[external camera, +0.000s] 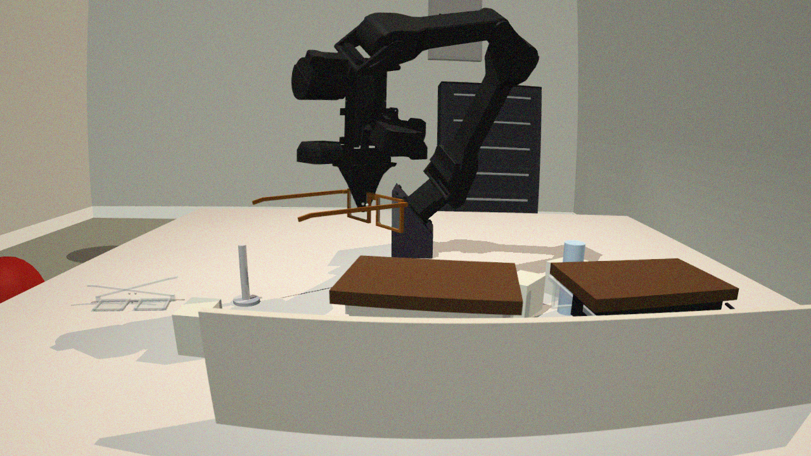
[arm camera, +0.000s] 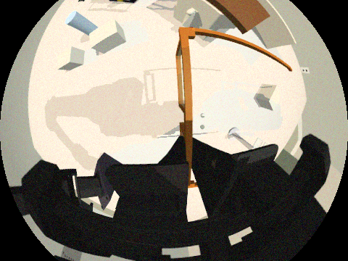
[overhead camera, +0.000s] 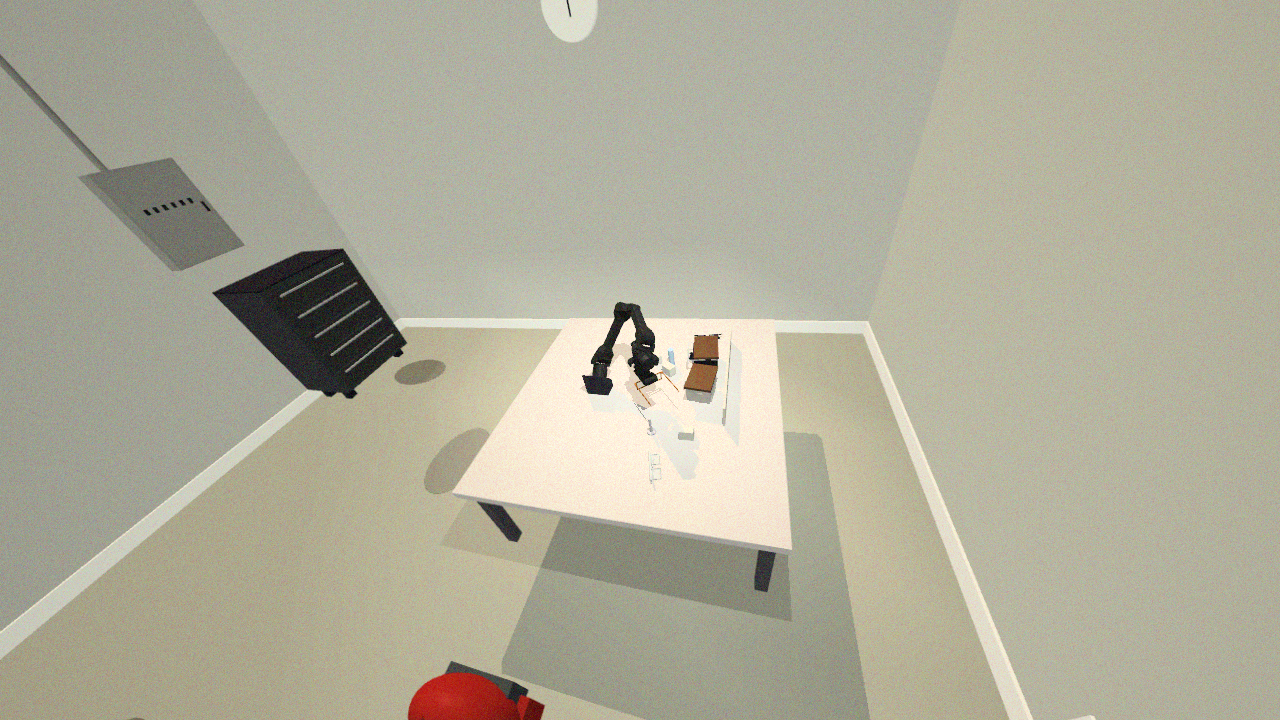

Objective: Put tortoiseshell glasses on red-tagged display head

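Observation:
My gripper [overhead camera: 650, 380] [external camera: 364, 202] [arm camera: 184, 139] is shut on the tortoiseshell glasses [external camera: 300, 196] [arm camera: 185, 72] near the bridge and holds them above the table. Both temples are unfolded and point left in the exterior view. The glasses are clear of both heads. One display head [overhead camera: 700, 377] [external camera: 427, 283] has a brown top and a pale body; it stands nearer the gripper. The other head [overhead camera: 706, 346] [external camera: 646, 280] has a brown top over dark parts. The low wall hides most of both heads in the exterior view. I cannot make out a red tag on either head.
A low wall [external camera: 481, 374] stands in front of the heads in the exterior view. A grey peg stand [external camera: 243, 272], clear glasses [overhead camera: 654, 469] and a pale block [overhead camera: 686, 434] [external camera: 192, 334] [arm camera: 266, 91] lie to one side. A blue cylinder [external camera: 573, 251] [arm camera: 81, 22] and pale blocks [arm camera: 109, 36] stand on the other.

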Motion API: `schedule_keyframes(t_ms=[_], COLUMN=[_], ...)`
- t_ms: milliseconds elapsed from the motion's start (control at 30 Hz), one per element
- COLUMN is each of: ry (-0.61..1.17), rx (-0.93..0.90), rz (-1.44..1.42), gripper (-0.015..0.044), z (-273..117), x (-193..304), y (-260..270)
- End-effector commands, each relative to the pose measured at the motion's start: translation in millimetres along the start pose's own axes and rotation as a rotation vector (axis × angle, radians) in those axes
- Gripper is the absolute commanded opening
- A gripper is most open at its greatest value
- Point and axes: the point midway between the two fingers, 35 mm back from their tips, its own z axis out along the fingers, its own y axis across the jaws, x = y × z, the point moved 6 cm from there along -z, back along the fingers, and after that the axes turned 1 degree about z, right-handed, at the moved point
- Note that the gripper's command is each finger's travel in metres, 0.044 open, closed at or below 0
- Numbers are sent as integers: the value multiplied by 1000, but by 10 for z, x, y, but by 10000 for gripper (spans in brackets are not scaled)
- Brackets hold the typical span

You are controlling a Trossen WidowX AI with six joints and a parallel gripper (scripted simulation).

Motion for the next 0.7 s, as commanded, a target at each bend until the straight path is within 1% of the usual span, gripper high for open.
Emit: schedule_keyframes(t_ms=[0, 667], ry=[-7, -6], rx=[-6, -5], rz=[44, 53], gripper=[0, 0], z=[44, 200], x=[-69, -94], y=[146, 153])
